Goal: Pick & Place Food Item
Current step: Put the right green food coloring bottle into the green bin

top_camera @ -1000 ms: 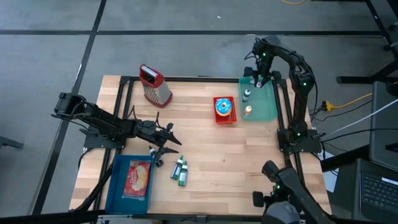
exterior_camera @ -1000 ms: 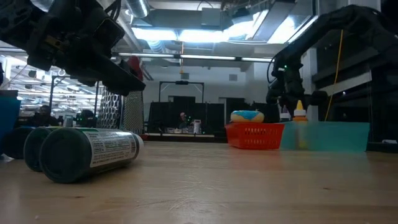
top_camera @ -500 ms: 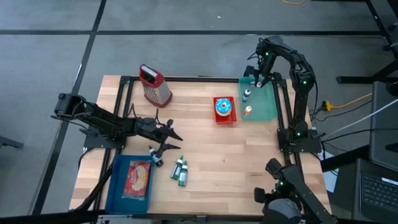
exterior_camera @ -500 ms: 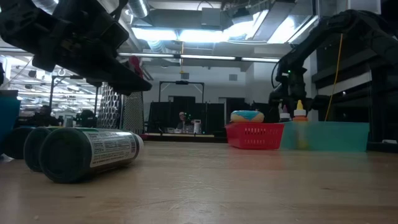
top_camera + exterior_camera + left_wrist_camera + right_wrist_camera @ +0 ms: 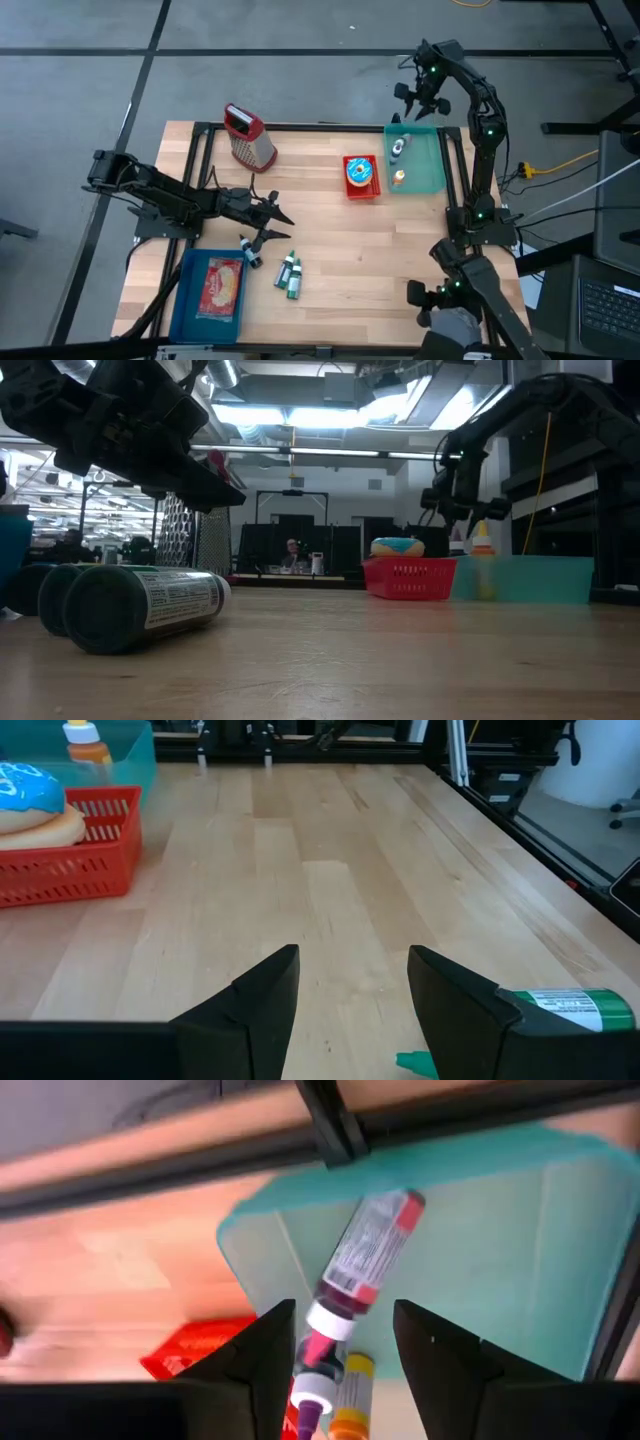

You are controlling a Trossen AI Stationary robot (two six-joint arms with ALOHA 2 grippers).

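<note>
High view: I see the right gripper (image 5: 411, 98) has lifted, jaws apart and empty, off the teal bin (image 5: 428, 172), bottle (image 5: 398, 148) placed; left gripper (image 5: 272, 222) idles, jaws apart.

Quick count, going outward from the red basket (image 5: 361, 178): one of those, with one blue-iced donut (image 5: 359, 171) in it. Just right of it, one teal bin (image 5: 425, 165) with what looks like three small bottles (image 5: 366, 1252), though they overlap so I could be off. Left of the basket, one grater (image 5: 248, 137). Toward the front: two green canisters (image 5: 289, 274), one blue tray (image 5: 184, 296), one food packet (image 5: 222, 285) inside it.
</note>
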